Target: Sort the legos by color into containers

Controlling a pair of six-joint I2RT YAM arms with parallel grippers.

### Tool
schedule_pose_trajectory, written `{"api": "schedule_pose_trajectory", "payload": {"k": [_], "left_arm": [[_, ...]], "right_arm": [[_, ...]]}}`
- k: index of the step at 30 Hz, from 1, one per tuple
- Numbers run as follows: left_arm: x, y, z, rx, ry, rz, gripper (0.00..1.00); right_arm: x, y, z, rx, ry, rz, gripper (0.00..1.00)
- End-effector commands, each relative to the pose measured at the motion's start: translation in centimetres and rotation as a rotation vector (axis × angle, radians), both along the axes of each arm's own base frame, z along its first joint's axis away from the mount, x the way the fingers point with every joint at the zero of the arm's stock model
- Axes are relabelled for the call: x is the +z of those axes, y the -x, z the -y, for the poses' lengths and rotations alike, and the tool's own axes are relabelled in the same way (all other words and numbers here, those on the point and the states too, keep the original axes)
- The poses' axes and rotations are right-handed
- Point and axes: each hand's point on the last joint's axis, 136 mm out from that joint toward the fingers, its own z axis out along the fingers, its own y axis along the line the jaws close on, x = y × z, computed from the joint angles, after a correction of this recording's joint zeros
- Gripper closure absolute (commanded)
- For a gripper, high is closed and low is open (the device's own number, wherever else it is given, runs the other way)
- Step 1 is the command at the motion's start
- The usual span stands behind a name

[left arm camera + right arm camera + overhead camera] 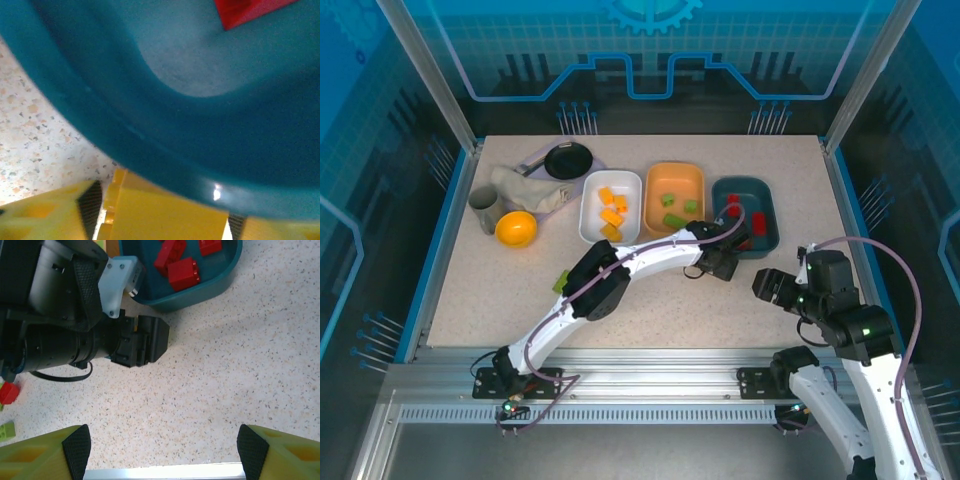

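Three trays stand in a row: a white tray (pixel 590 222) with yellow-orange legos, an orange tray (pixel 672 172) with green ones, and a teal tray (pixel 763 190) with red ones (pixel 183 273). My left gripper (pixel 725 262) is low at the teal tray's near-left corner, its rim (pixel 150 145) close in front. It is closing on a yellow-orange lego (pixel 165 212), the pads at both sides. My right gripper (pixel 768 287) hangs open over bare tabletop, fingertips (pixel 75 450) wide apart with nothing between them. A loose green lego (pixel 560 282) lies beside the left arm.
A black frying pan (pixel 568 160), a crumpled cloth (pixel 530 190), a grey cup (pixel 483 207) and a yellow bowl (pixel 516 229) sit at the back left. A red brick (pixel 7 392) and a green one (pixel 6 430) lie under the left arm. The table's metal edge (pixel 160 472) is near.
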Motion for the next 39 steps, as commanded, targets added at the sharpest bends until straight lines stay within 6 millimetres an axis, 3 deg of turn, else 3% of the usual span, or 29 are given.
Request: {"api": "schedule_pose_trajectory", "payload": {"k": [1,4,10,14,19,24,30,39], "left_arm": [[0.3,-0.2,0.2,0.011,-0.001,-0.003,0.55],[1.2,-0.2,-0.1,0.020,-0.005,0.016,0.73],[6.4,0.2,-3.0,0.092,0.030,0.068,0.74],[10.7,0.3,-7.9,0.223,0.092,0.075,0.74],[13.1,-1.2,-15.4,0.419,0.141,0.070,0.73],[13.2,-3.9,-23.0,0.607,0.096,0.061,0.72],[11.6,-6.5,-29.4,0.747,-0.078,0.046,0.70],[7.1,-8.9,-32.9,0.811,-0.298,-0.006,0.66]], "right_arm": [[-0.3,1.0,-0.4,0.019,-0.018,-0.029,0.21],[-0.3,1.1,-0.3,0.025,-0.013,-0.026,0.21],[0.3,0.0,-1.3,0.097,-0.010,0.003,0.22],[1.7,-1.7,-4.2,0.248,-0.077,0.088,0.24],[2.0,-3.1,-7.6,0.411,-0.074,0.119,0.24],[1.9,-4.2,-11.8,0.553,-0.020,0.125,0.23],[1.4,-5.2,-16.0,0.655,0.012,0.103,0.23],[1.0,-5.8,-17.8,0.713,0.034,0.083,0.22]]}}
